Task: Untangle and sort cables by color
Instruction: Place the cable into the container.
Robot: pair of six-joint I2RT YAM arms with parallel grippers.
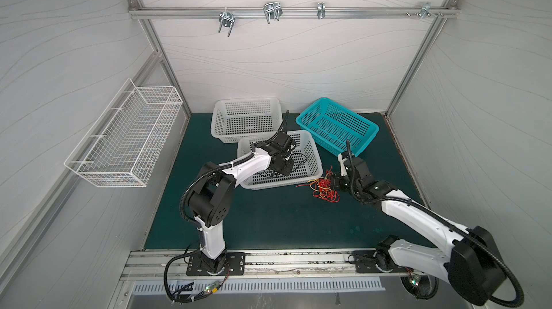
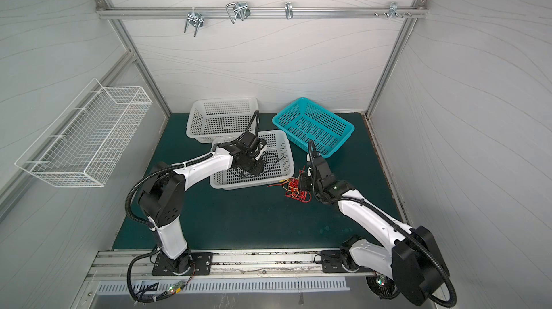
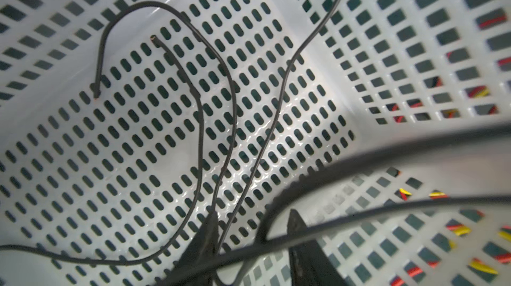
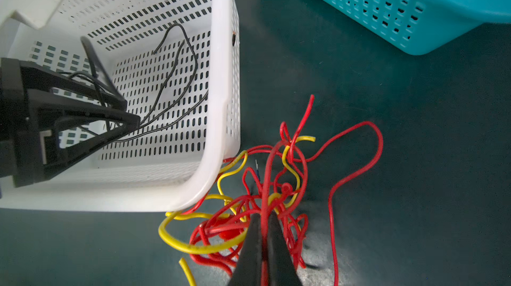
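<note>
Black cables [image 3: 235, 110]: several thin, matte strands, curved and loosely crossing, lying on the perforated floor of the near white basket [image 1: 286, 181]. One cut end shows a pale tip. My left gripper [image 3: 250, 223] is down inside that basket with its fingers apart. Black strands run across the gap between them, and I see no clamp on them.

Red cables [image 4: 356, 171] and yellow cables [image 4: 193, 248]: glossy, knotted into one heap on the green tabletop [image 1: 268, 220], just beside the basket's corner, with some strands touching its wall. Red dominates and yellow loops thread through it. My right gripper [image 4: 264, 216] is pinched tight on one red strand [image 4: 266, 182] rising from the heap. The teal basket [image 1: 337, 125] stands apart from the heap.
</note>
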